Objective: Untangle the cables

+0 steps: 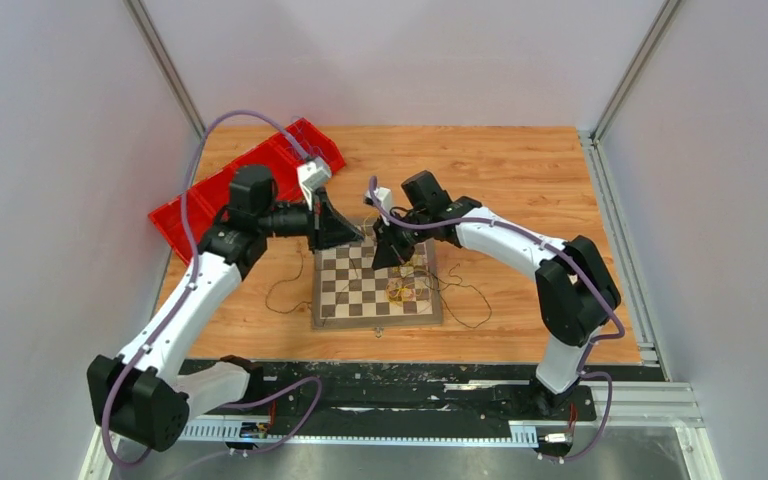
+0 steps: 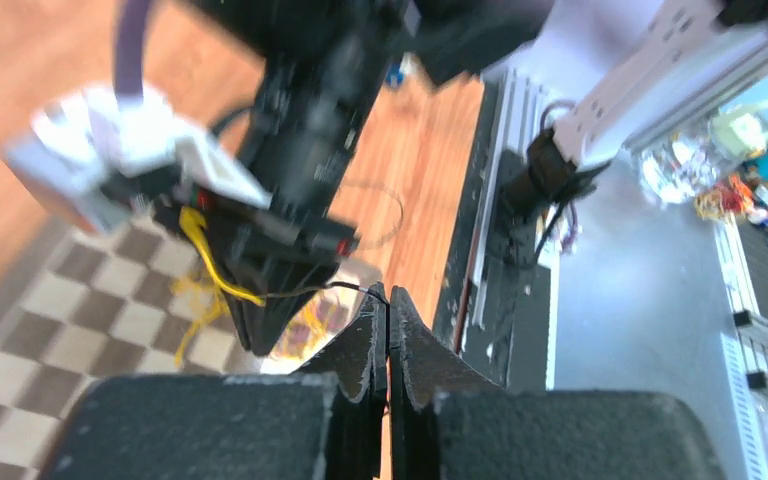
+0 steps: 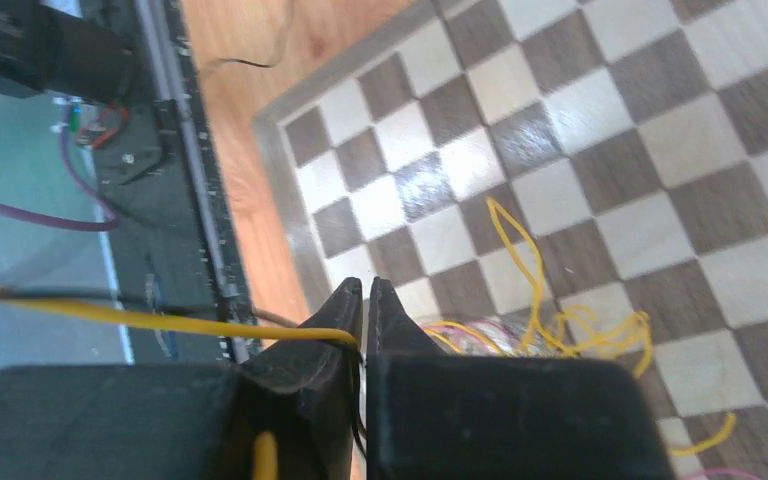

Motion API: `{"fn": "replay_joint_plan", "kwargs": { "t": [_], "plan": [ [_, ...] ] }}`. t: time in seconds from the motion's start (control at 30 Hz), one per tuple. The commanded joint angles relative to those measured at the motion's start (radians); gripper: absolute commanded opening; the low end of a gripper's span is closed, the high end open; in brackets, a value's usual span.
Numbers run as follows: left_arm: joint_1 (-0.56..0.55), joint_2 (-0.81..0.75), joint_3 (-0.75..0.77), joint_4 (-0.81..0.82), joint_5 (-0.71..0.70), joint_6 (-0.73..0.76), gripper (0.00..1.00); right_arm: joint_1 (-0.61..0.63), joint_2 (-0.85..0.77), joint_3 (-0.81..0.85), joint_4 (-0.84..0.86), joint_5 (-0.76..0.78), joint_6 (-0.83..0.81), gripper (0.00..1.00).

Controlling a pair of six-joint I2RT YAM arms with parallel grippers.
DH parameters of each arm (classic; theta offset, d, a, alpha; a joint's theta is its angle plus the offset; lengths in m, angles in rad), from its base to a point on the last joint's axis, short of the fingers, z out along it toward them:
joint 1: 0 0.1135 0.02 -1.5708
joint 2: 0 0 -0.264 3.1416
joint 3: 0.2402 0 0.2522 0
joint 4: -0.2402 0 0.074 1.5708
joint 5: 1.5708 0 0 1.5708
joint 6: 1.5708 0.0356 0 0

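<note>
Pinching cables (image 3: 160,319), gripped stretch hidden.

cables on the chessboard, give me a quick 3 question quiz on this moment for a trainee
1. True or false: the right gripper stands wide open.
2. The yellow tangle lies on: A the red bin, B the chessboard, C the metal rail.
3. What colour is the thin cable running into the closed tips of the left gripper?

Key:
1. False. It is only slightly open, by the yellow cable.
2. B.
3. Black: the black cable ends at its tips.
</note>
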Motion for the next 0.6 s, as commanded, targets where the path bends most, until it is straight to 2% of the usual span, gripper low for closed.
{"fn": "replay_joint_plan", "kwargs": {
  "t": [0.0, 0.23, 0.47, 0.57],
  "plan": [
    [0.084, -0.084, 0.183, 0.094, 0.076, -0.141, 0.00, -0.050, 0.053, -0.033, 0.019, 0.068, -0.036, 0.07],
    [0.255, -0.026, 0.456, 0.294, 0.097, -0.363, 0.00, -0.079, 0.080, -0.078, 0.030, 0.103, -0.066, 0.11],
    [0.392, 0.018, 0.597, 0.437, 0.080, -0.509, 0.00, -0.140, 0.076, -0.129, 0.029, 0.118, -0.096, 0.13],
    [0.448, 0.043, 0.669, 0.481, 0.067, -0.564, 0.00, -0.172, 0.068, -0.153, 0.028, 0.106, -0.102, 0.19]
  ]
}}
